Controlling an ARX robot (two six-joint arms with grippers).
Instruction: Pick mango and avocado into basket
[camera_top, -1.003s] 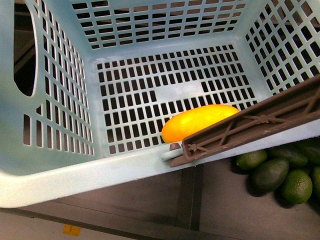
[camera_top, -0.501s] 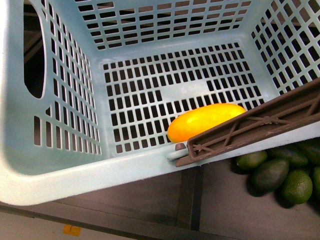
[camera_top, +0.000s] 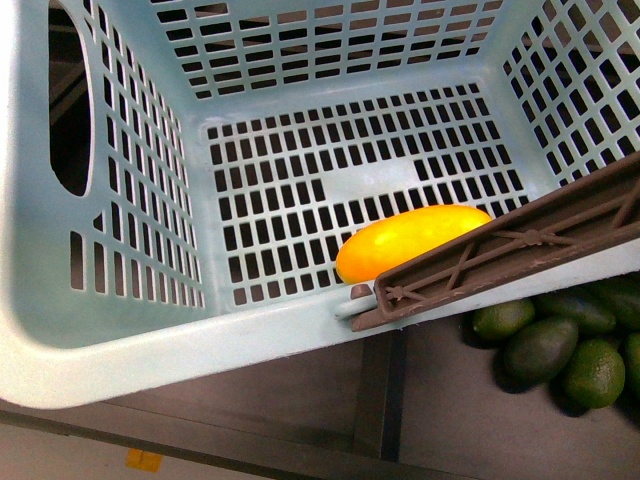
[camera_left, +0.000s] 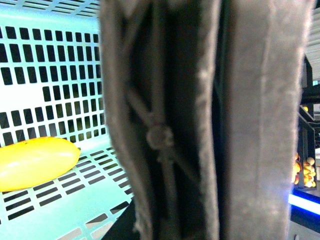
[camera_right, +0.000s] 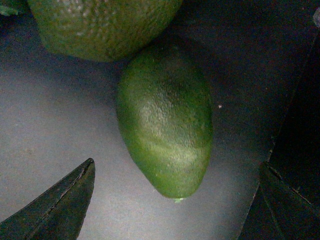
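The teal basket (camera_top: 120, 350) fills the front view, tilted, with the yellow mango (camera_top: 410, 240) lying on its slotted floor against the near wall. My left gripper is shut on the basket's brown handle (camera_left: 165, 135), which blocks most of the left wrist view; the mango (camera_left: 35, 162) shows beside it. My right gripper (camera_right: 175, 210) is open just above a dark green avocado (camera_right: 165, 125). The fruit's tapered end points into the gap between the fingers (camera_right: 60, 205) and touches neither. Neither arm shows in the front view.
Several more avocados (camera_top: 540, 345) lie in a heap on the dark shelf outside the basket's near right corner. Another avocado (camera_right: 100, 25) touches the one under my right gripper. A dark divider (camera_top: 380, 390) runs below the basket rim. Distant shelves with round fruits (camera_left: 302, 170) stand behind.
The basket has shifted slightly to the right in the front view, carrying the mango with it. The heap of avocados has not moved.
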